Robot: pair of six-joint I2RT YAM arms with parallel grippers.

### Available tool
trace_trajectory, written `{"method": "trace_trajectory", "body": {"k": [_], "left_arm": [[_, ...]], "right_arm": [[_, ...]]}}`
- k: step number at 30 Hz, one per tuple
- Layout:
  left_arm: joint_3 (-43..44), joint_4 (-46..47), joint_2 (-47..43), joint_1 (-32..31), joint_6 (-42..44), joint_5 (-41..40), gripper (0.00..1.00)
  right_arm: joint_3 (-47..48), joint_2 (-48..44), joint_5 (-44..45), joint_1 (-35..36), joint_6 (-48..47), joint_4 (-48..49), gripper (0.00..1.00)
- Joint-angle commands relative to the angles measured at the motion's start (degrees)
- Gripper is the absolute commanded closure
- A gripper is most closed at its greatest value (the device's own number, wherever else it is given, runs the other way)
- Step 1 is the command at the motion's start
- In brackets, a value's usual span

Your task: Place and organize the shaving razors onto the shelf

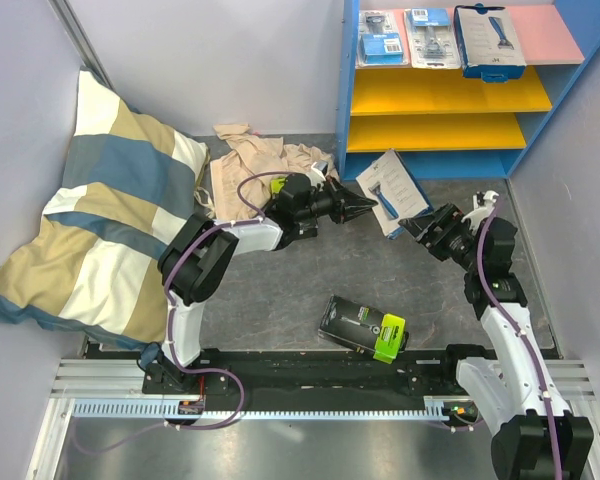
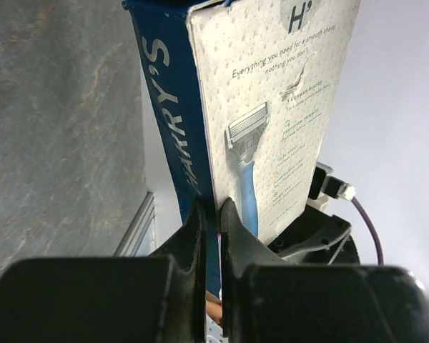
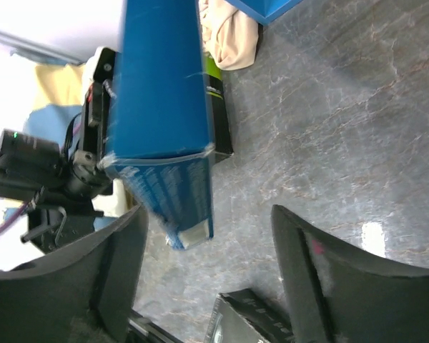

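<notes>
My left gripper (image 1: 365,207) is shut on the edge of a white-blue razor box (image 1: 400,190) and holds it tilted above the table, in front of the shelf (image 1: 555,35). The left wrist view shows the fingers (image 2: 200,221) pinching that box (image 2: 272,107). My right gripper (image 1: 412,226) is open at the box's lower right corner; the box's blue end (image 3: 161,78) hangs before its spread fingers, apart from them. Two blister packs (image 1: 382,38) (image 1: 428,38) and a white-blue box (image 1: 488,40) lie on the pink board. A black, lime-ended box (image 1: 363,327) lies on the table.
A beige cloth (image 1: 250,165) lies behind the left arm, with a second black and lime box (image 3: 218,107) beside it. A striped pillow (image 1: 110,210) leans at the left wall. The two yellow boards (image 1: 440,90) hold nothing. Walls close in both sides.
</notes>
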Motion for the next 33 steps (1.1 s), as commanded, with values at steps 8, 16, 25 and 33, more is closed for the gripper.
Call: {"method": "trace_trajectory", "body": {"k": [8, 16, 25, 33], "left_arm": [[2.67, 7.83, -1.06, -2.08, -5.05, -0.35, 0.98], [0.56, 11.17, -1.06, -2.08, -5.23, -0.27, 0.96], [-6.11, 18.55, -3.43, -1.29, -4.09, -2.20, 0.35], [-10.42, 16.72, -8.79, 0.73, 4.34, -2.38, 0.29]], "right_arm": [[-2.16, -1.96, 3.87, 0.57, 4.19, 8.85, 0.49], [-2.34, -3.11, 3.96, 0.66, 3.83, 9.30, 0.76], [-0.41, -3.20, 4.57, 0.66, 2.69, 7.80, 0.82], [1.79, -2.85, 4.57, 0.57, 2.52, 6.84, 0.82]]}}
